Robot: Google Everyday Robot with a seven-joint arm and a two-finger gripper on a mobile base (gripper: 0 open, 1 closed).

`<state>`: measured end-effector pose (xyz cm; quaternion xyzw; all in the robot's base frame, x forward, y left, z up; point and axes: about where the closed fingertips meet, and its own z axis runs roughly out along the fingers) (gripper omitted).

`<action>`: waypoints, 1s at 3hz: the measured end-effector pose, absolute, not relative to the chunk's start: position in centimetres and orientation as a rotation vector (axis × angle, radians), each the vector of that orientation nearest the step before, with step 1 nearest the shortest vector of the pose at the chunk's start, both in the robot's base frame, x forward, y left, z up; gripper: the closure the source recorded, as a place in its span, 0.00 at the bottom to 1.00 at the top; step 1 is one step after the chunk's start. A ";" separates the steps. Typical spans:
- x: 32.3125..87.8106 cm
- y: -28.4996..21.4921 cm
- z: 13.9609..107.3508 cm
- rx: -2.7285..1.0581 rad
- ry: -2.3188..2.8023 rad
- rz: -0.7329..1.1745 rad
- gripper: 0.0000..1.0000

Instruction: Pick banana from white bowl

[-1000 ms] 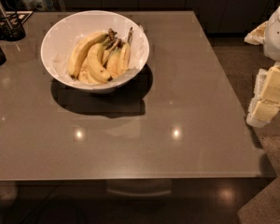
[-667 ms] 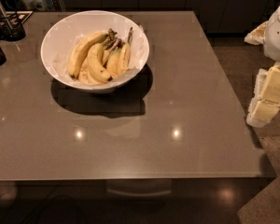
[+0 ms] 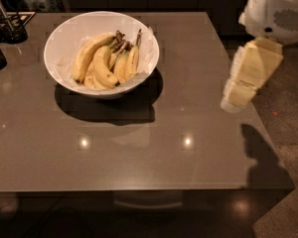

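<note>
A: Entry one. Where is the gripper?

B: The gripper (image 3: pixel 234 99) hangs over the right edge of the table (image 3: pixel 139 152). The pale blocky arm (image 3: pixel 256 66) slopes down to it from the white robot body (image 3: pixel 280 11) at top right. It is well apart from the bowl.

A: Apart or together?

B: Cannot tell from this view.

A: Task object?

B: The banana bunch (image 3: pixel 102 61) lies inside the white bowl (image 3: pixel 59 38), with its dark stems pointing up toward the back right. The bowl stands on the back-left part of the table, and its dark shadow falls in front of it.

A: Anything else on record?

B: A dark holder (image 3: pixel 7 28) with utensils sits at the back-left corner. Two light reflections (image 3: pixel 187 142) show on the glossy top in front of the bowl. The arm's shadow (image 3: pixel 260 155) falls across the near right corner.
</note>
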<state>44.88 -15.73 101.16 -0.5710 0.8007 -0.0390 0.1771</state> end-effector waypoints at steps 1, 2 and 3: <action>45.7 -11.0 103.4 -1.636 2.235 -0.170 0.00; 45.7 -11.0 103.4 -1.636 2.235 -0.170 0.00; 46.9 -7.9 103.3 -1.625 2.208 -0.127 0.00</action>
